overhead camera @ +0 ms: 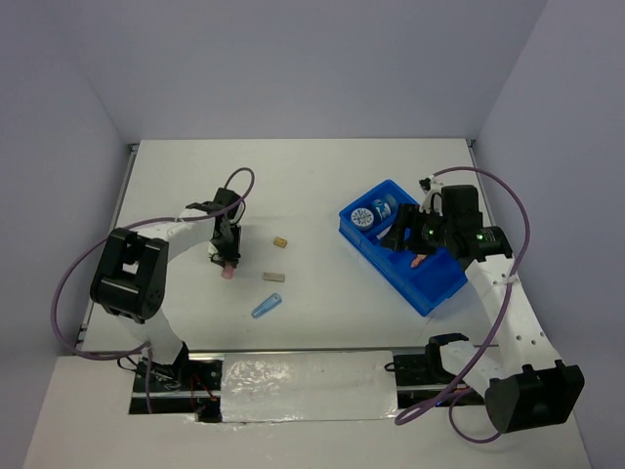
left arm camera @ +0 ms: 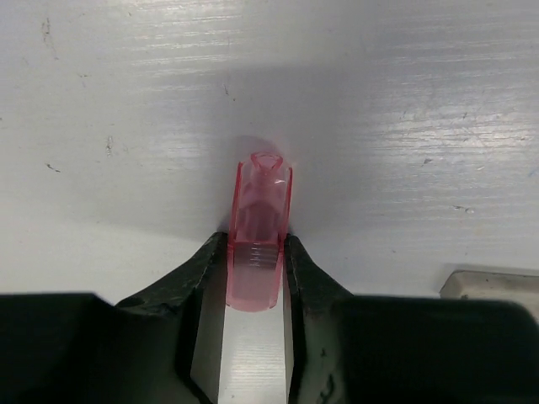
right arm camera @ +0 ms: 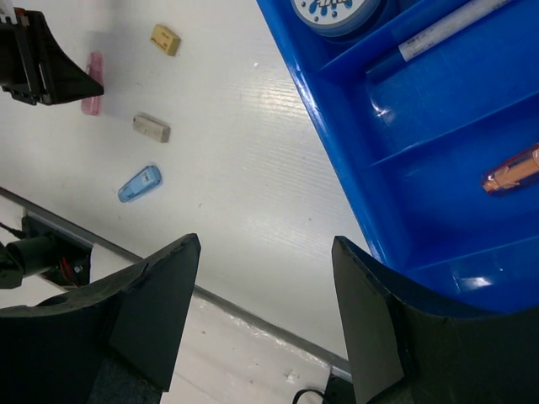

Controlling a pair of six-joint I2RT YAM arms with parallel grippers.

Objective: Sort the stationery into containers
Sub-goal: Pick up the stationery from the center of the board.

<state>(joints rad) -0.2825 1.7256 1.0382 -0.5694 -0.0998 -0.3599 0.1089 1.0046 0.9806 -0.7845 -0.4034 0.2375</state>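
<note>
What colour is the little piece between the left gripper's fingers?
Translucent pink; the piece shows best in the left wrist view.

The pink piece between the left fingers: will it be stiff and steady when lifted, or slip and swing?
The pink piece looks like hard, clear plastic, so it is probably stiff and light. Its smooth glossy sides may slip against the fingers. They hold it around its middle, but it could pivot a little.

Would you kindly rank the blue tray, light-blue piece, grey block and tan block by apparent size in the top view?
Largest first:
blue tray
light-blue piece
grey block
tan block, only slightly smaller
</note>
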